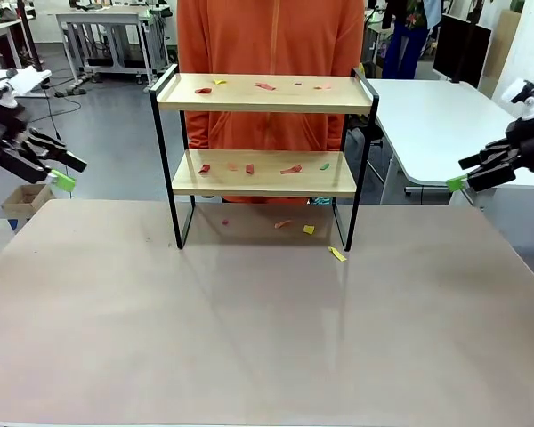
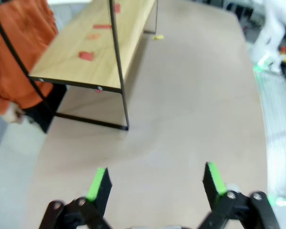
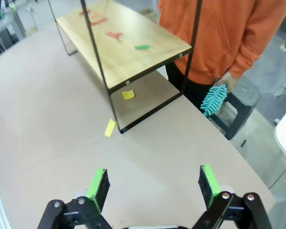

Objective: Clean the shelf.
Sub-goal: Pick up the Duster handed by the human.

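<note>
The shelf [image 1: 265, 93] stands at the far middle of the table, two light wooden boards on a thin black frame. Small red, yellow and green paper scraps [image 1: 265, 86] lie on both boards, and a few scraps [image 1: 336, 254] lie on the table under and in front of it. My left gripper [image 1: 64, 174] hovers open off the table's left edge, well away from the shelf [image 2: 93, 45]. My right gripper [image 1: 457, 178] hovers open off the right edge. Its wrist view shows the shelf's [image 3: 128, 45] lower board and a yellow scrap [image 3: 109, 127] on the table.
A person in an orange top [image 1: 267, 40] stands behind the shelf, holding a teal duster [image 3: 213, 99] low at their side. A white table [image 1: 436, 120] stands at the right. The wide tabletop [image 1: 249, 329] lies in front of the shelf.
</note>
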### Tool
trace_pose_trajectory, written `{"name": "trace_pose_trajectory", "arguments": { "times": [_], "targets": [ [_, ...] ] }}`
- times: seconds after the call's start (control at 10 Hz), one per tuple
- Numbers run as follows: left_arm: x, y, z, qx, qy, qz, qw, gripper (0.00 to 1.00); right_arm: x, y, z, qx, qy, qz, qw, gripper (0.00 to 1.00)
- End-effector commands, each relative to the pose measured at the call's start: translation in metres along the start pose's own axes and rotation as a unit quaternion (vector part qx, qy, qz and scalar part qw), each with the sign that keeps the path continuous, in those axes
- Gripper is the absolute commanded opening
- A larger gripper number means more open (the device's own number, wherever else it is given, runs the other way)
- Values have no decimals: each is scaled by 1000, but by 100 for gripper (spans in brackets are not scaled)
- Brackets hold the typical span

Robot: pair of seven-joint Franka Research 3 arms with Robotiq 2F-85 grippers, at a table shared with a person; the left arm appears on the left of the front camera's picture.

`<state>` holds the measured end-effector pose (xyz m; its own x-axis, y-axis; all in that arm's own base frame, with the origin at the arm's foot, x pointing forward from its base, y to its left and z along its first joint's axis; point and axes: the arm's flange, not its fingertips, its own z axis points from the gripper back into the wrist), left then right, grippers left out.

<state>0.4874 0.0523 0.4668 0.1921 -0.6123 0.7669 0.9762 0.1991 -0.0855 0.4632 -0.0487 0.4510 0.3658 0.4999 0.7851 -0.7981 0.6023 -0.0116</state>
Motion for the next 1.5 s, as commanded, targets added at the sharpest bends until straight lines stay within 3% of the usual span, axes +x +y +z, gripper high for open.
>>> {"name": "trace_pose_trajectory", "arguments": {
  "times": [0.0, 0.5, 0.7, 1.1, 1.4],
  "targets": [
    [3, -11, 13, 3, 18, -12, 1000, 100, 9, 9, 6, -1, 15, 14, 1000, 100],
    [3, -7, 13, 9, 17, 0, 1000, 100, 9, 10, 1, 0, 26, 3, 1000, 100],
    [-27, 51, 17, -19, -30, 53, 998, 100, -8, -53, -8, 63, -27, -6, 998, 100],
    [-64, 94, 5, -14, -137, -62, 989, 100, -52, -111, -28, 120, -168, 60, 977, 100],
    [-76, 103, -2, -26, -217, -101, 970, 100, -74, -137, -42, 122, -228, 92, 962, 100]
  ]
}}
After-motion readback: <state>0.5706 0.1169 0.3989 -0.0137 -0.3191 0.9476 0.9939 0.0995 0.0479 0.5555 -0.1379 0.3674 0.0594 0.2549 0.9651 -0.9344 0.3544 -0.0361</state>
